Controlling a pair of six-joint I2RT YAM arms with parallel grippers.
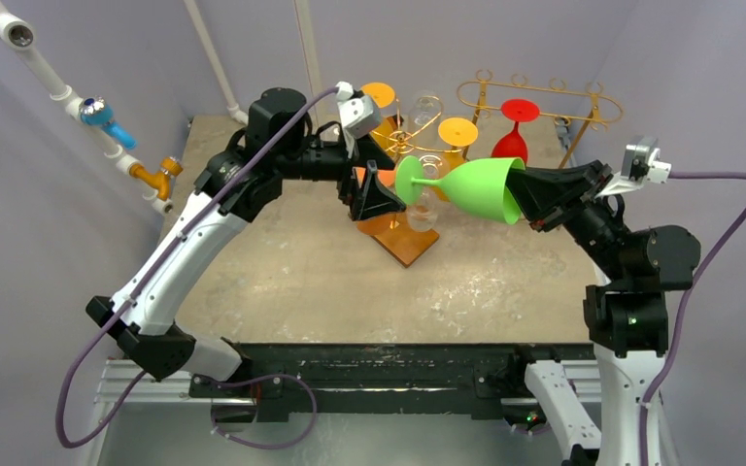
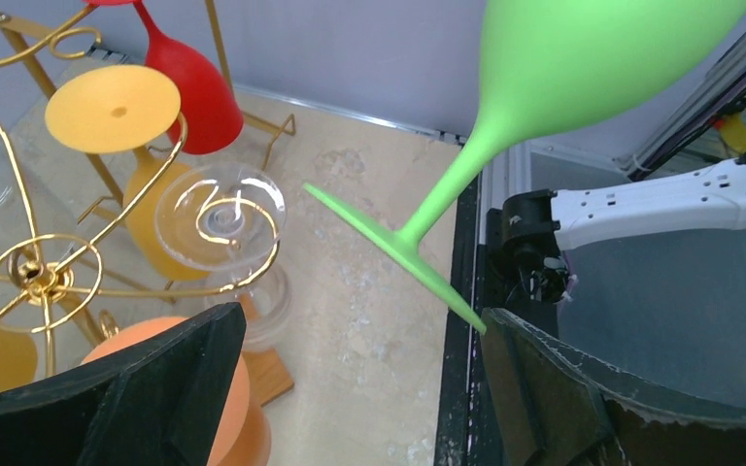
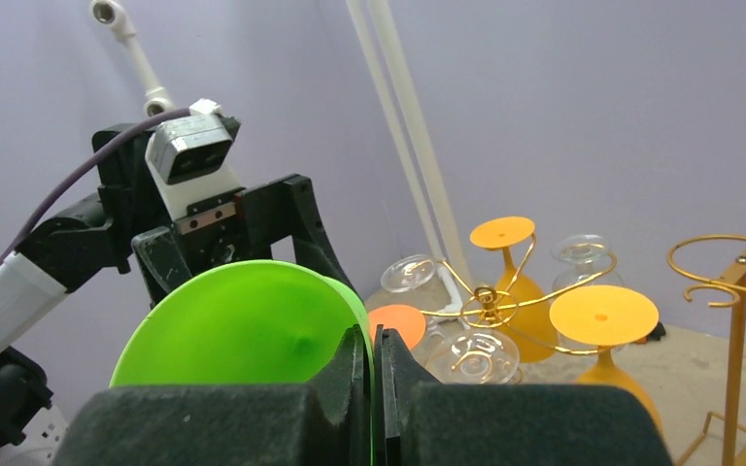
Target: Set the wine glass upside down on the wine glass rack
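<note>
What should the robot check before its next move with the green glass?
1. Right gripper shut on green plastic wine glass at the bowl rim: ok.
2. Left gripper open wide: ok.
3. Stem between left fingers: not ok; the foot is just ahead of them.
4. Glass upside down: not ok, it lies sideways.
5. Free hook on round gold wire rack: cannot tell.

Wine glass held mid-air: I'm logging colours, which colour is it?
The wine glass is lime green, best seen in top external view.
</note>
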